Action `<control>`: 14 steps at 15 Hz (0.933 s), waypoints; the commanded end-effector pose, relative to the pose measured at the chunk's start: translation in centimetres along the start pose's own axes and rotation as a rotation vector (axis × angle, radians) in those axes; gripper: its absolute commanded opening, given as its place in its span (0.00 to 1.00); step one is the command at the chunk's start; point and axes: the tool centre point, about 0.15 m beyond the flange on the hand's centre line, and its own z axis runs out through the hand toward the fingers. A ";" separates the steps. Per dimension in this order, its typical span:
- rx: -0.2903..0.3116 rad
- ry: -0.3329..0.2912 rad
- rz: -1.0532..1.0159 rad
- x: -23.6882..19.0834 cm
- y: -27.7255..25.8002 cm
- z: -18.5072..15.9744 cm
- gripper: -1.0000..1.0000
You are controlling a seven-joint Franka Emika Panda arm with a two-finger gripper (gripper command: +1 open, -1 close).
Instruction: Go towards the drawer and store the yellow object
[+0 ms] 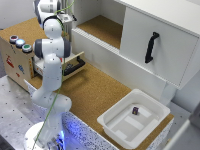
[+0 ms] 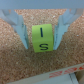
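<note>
Cork shelf beside white cabinet (image 1: 159, 45): gripper (image 2: 42, 38) open around yellow block (image 2: 43, 38); drawer (image 1: 74, 65) sitting open beside the arm.

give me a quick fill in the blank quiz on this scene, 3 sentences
1. The block between the jaws is coloured ____.
2. The drawer in the wooden box stands ____.
3. The small dark object lies inside the ____ tub.

Missing words: yellow; open; white
</note>
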 end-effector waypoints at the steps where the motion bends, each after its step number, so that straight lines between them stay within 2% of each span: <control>1: 0.012 -0.076 0.018 1.5 1.3 -1.9 0.00; 4: -0.002 -0.063 0.110 -2.2 0.8 -4.1 0.00; 7: 0.001 -0.071 0.258 -5.7 -0.6 -4.5 0.00; 9: 0.016 -0.110 0.351 -7.9 -1.2 -4.2 0.00; 11: 0.022 -0.113 0.413 -11.0 -1.2 -3.7 0.00; 14: 0.034 -0.083 0.371 -14.6 -0.6 -2.1 0.00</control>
